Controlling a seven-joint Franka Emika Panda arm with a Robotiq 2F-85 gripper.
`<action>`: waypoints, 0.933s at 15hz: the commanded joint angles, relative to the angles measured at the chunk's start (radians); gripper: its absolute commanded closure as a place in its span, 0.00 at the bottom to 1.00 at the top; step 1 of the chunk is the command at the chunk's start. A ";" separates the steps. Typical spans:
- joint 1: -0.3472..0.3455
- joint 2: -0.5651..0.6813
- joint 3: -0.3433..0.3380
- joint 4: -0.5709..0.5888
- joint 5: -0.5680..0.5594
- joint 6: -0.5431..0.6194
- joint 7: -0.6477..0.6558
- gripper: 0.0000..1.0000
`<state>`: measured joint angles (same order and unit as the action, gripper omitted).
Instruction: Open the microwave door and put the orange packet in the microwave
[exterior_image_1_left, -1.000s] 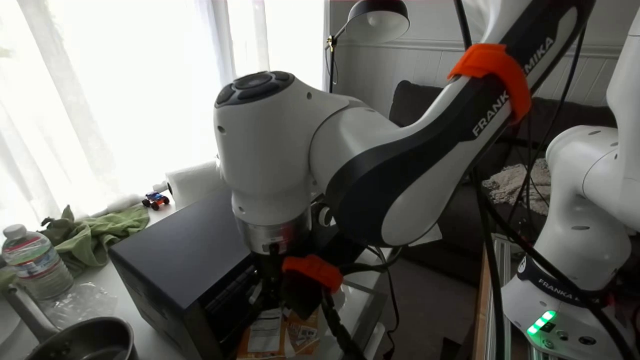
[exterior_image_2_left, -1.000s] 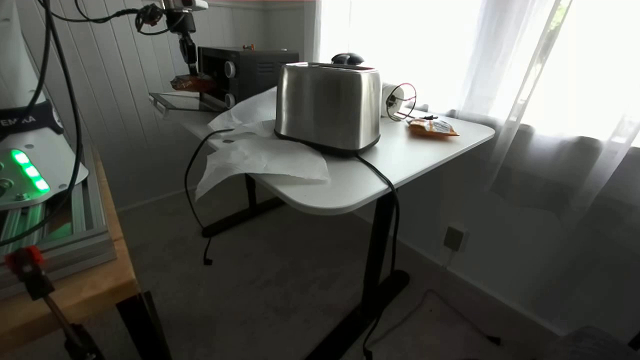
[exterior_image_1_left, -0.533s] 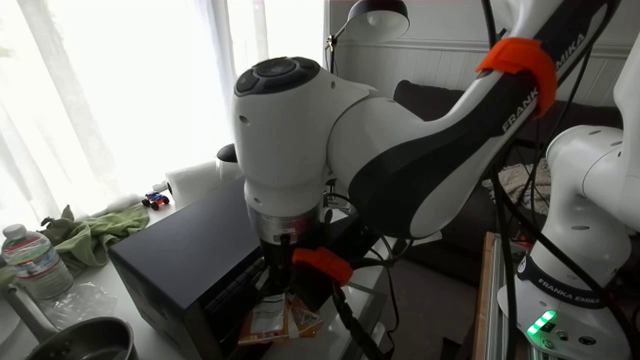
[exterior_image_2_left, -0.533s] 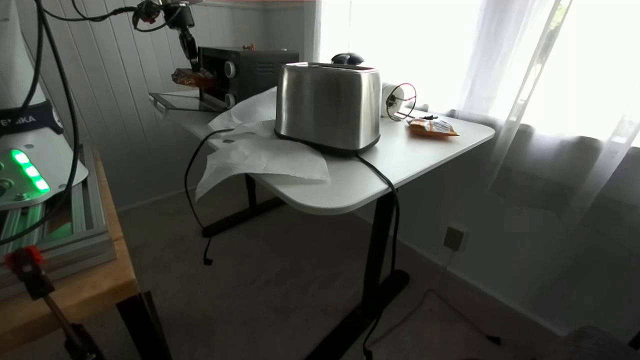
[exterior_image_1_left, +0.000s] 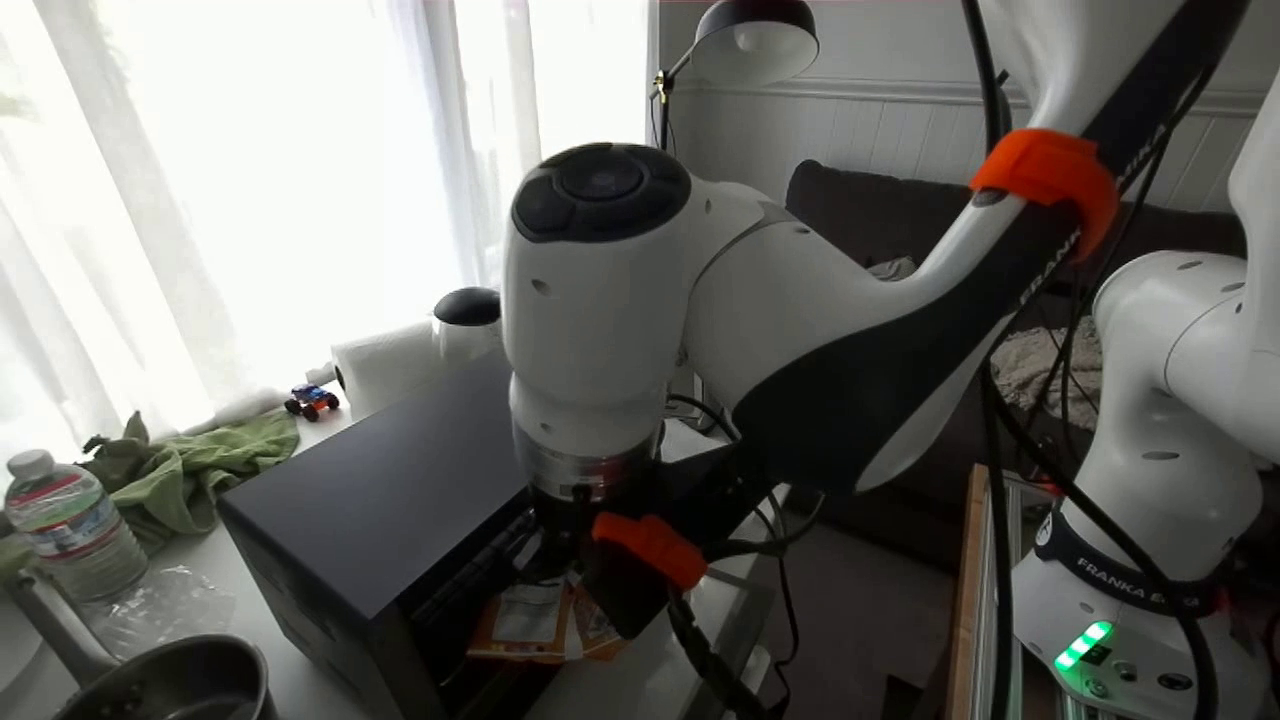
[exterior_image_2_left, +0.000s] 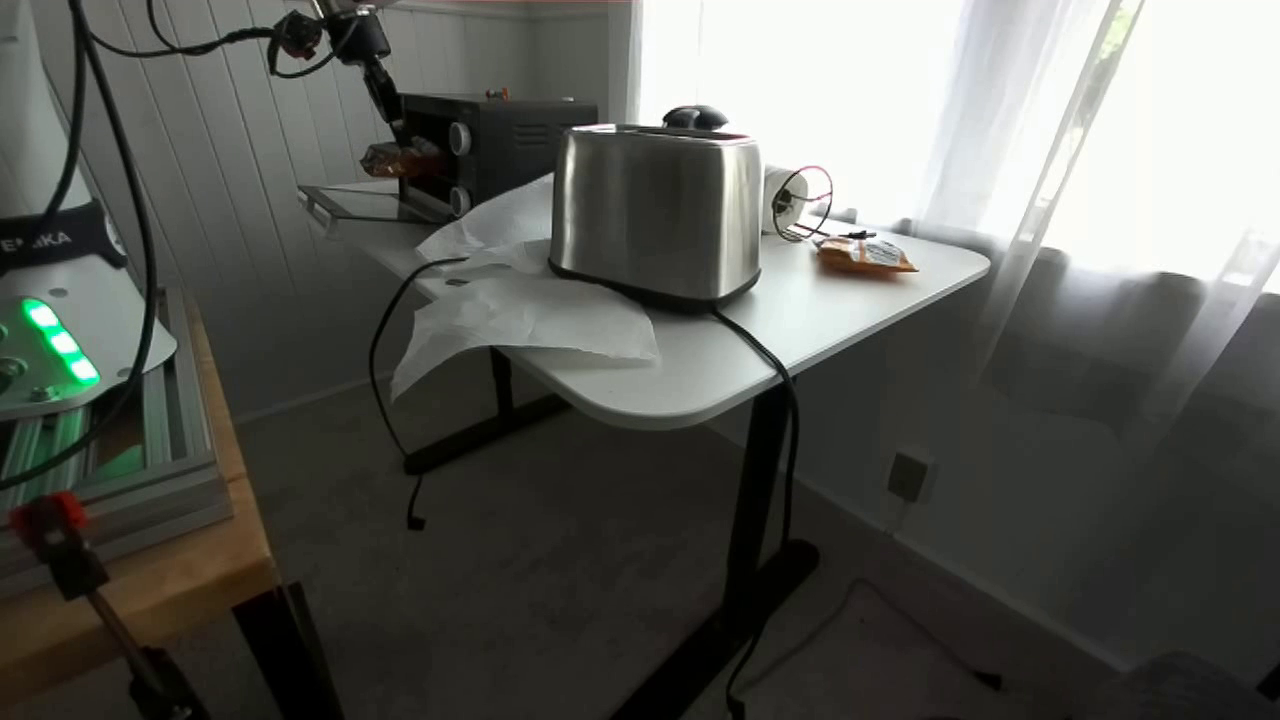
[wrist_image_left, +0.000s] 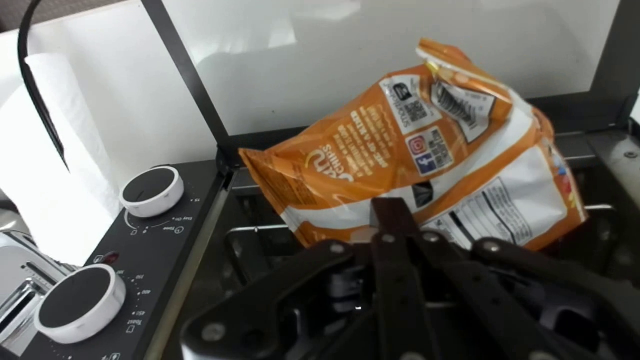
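The toaster oven is black, seen in both exterior views (exterior_image_1_left: 390, 480) (exterior_image_2_left: 530, 140); its control panel shows in the wrist view (wrist_image_left: 165, 250). Its door hangs open and lies flat, with its glass in the wrist view (wrist_image_left: 320, 65) and in an exterior view (exterior_image_2_left: 350, 204). The orange packet (wrist_image_left: 345, 155) is held in the air at the oven's mouth, above the door's hinge edge; it shows in both exterior views (exterior_image_1_left: 520, 622) (exterior_image_2_left: 392, 160). My gripper (wrist_image_left: 392, 215) is shut on the packet's near edge and tilts toward the opening (exterior_image_2_left: 402, 132). The pinched spot is partly hidden behind the fingers.
A wire rack (wrist_image_left: 257, 228) is inside the oven. A steel toaster (exterior_image_2_left: 655, 215) and white paper (exterior_image_2_left: 530, 320) are beside it. Another orange packet (exterior_image_2_left: 865, 256) lies at the table's far end. A pan (exterior_image_1_left: 170, 680) and a bottle (exterior_image_1_left: 70, 520) are on the oven's opposite side.
The packet has moved with my gripper toward the oven's opening and slightly up. The fingers have tilted toward the oven. The oven and its door have not moved.
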<state>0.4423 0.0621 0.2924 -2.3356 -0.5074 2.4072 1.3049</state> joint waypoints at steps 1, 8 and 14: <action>-0.019 -0.034 0.007 -0.043 -0.097 0.056 0.103 1.00; -0.031 -0.001 0.014 -0.014 -0.063 0.038 0.059 1.00; -0.046 -0.015 -0.002 -0.023 -0.276 0.042 0.238 1.00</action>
<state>0.4063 0.0625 0.2907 -2.3497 -0.6764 2.4446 1.4416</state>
